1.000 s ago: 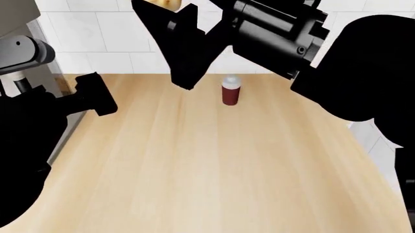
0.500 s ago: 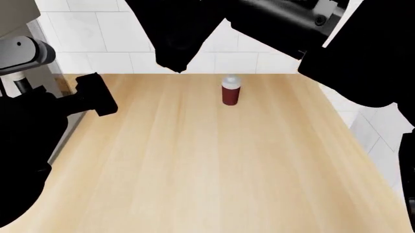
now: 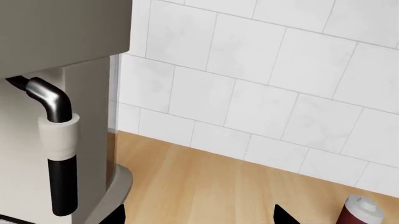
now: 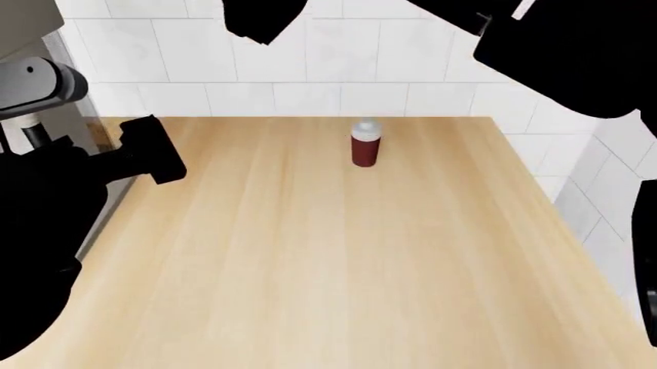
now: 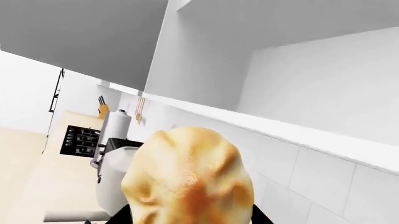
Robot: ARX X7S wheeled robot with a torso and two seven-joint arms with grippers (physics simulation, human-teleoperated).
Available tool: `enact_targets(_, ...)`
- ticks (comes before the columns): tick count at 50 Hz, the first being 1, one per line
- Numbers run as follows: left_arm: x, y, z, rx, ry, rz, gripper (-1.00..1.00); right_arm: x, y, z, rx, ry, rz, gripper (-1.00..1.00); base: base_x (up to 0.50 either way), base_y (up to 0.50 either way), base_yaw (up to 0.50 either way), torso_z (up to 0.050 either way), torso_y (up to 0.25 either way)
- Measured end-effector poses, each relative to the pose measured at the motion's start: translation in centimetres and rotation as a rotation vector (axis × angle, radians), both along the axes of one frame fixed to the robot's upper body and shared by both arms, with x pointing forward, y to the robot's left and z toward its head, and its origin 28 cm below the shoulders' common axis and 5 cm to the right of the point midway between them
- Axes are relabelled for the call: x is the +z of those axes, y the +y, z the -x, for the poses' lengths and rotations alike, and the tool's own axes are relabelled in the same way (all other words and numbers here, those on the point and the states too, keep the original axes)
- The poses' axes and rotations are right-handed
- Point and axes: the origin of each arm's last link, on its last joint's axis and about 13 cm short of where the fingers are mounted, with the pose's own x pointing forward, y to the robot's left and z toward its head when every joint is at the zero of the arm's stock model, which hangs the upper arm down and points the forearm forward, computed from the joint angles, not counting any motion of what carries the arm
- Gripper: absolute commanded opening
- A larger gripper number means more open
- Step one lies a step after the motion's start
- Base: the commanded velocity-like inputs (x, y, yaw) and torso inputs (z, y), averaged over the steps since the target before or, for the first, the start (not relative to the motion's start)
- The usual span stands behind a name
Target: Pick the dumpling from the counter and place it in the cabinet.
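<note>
The dumpling [image 5: 190, 179] is clamped in the right gripper [image 5: 187, 212], raised before the open cabinet [image 5: 281, 70]. On the counter [image 4: 308, 254] 1 bottle [image 4: 365, 144] stands upper centre. The left gripper is open and empty.

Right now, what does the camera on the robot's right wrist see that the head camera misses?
Only the right wrist view shows the dumpling, held up close before the open cabinet. Only the head view shows the red bottle standing on the counter, the left gripper low at the side, and the raised right arm. Both show the white tiled wall.
</note>
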Motion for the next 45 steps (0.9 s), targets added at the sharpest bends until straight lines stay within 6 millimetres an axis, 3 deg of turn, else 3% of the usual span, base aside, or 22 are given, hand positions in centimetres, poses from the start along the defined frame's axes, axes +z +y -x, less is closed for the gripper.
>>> enact_targets(45,-0.1,0.0,0.0,-0.002,0.003,0.009,1.00,4.1,0.8,-1.6,-0.032,-0.083,-0.077,-1.00,0.00,0.00,0.00,0.000,0.000)
